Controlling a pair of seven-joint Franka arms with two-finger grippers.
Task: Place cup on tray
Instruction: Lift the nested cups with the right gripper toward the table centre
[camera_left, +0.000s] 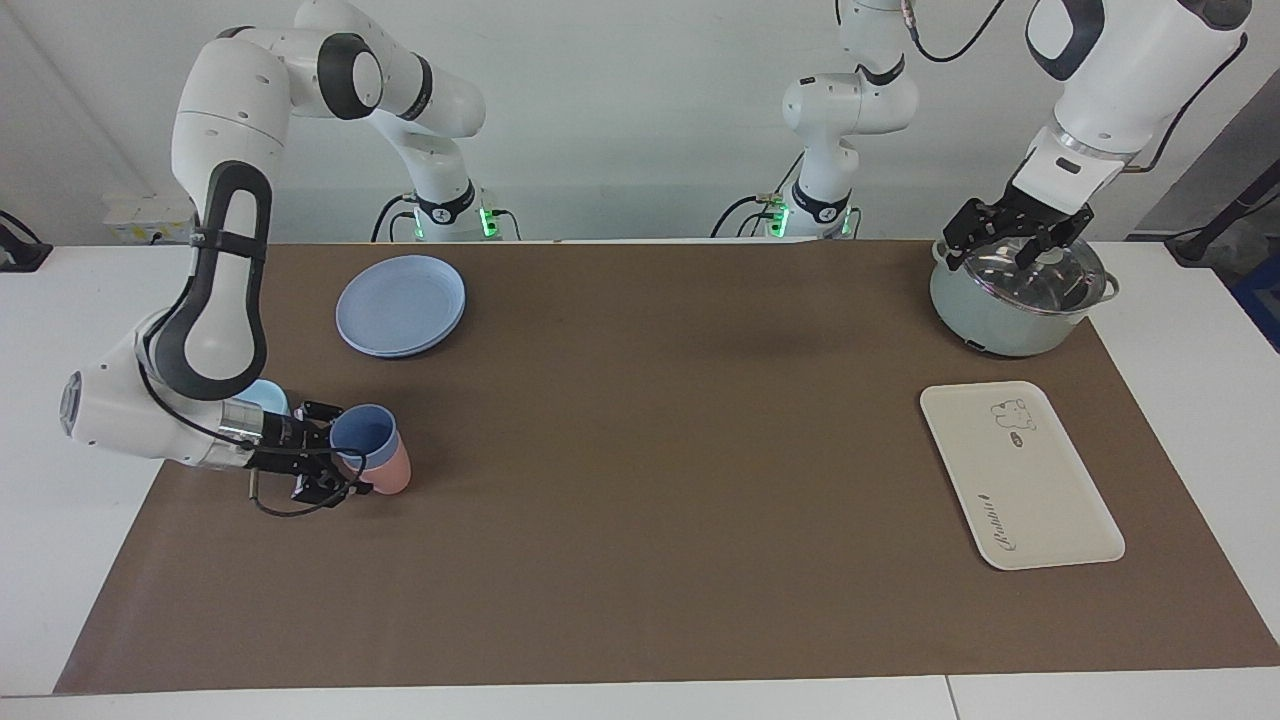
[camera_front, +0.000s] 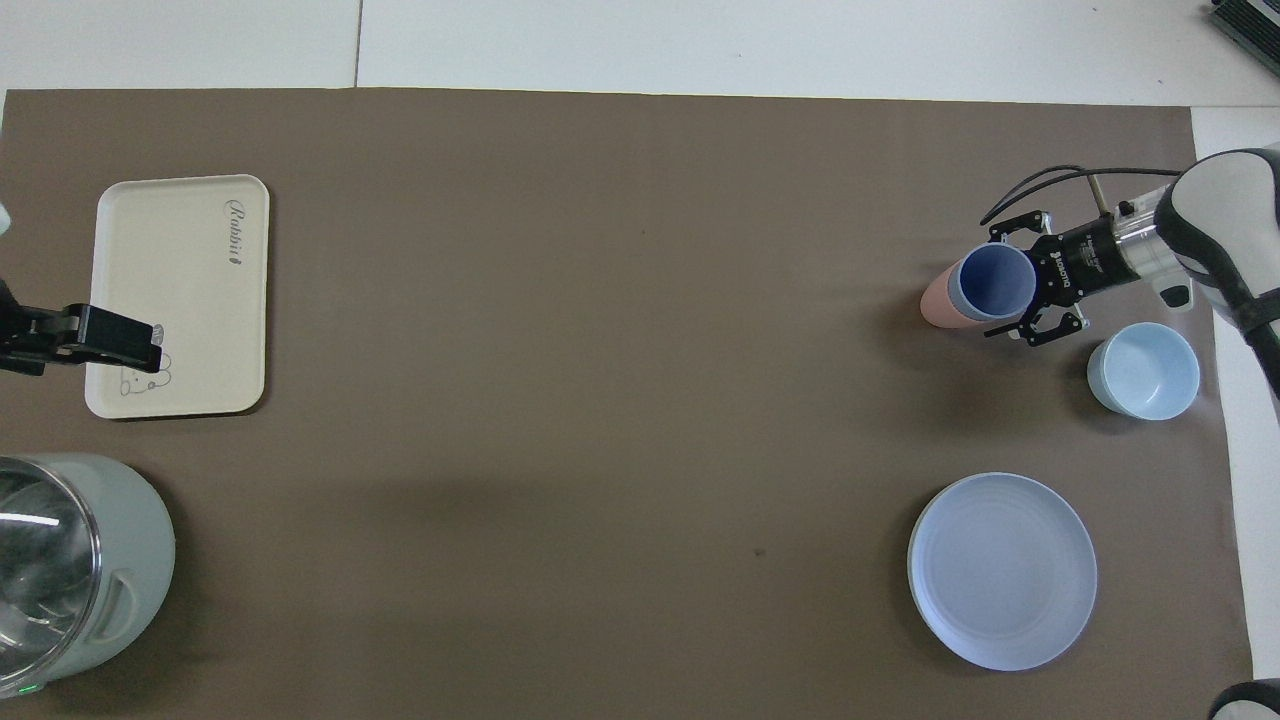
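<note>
Bright, even overhead light; soft short shadows beside objects; glare on the pot lid (camera_left: 1030, 268); focus sharp.

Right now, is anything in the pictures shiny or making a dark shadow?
In the facing view the pot's glass lid glints under the left gripper. In the overhead view the same lid shows pale streaks of glare, and the tray and the plate each cast a thin dark edge of shadow on the brown mat.
</note>
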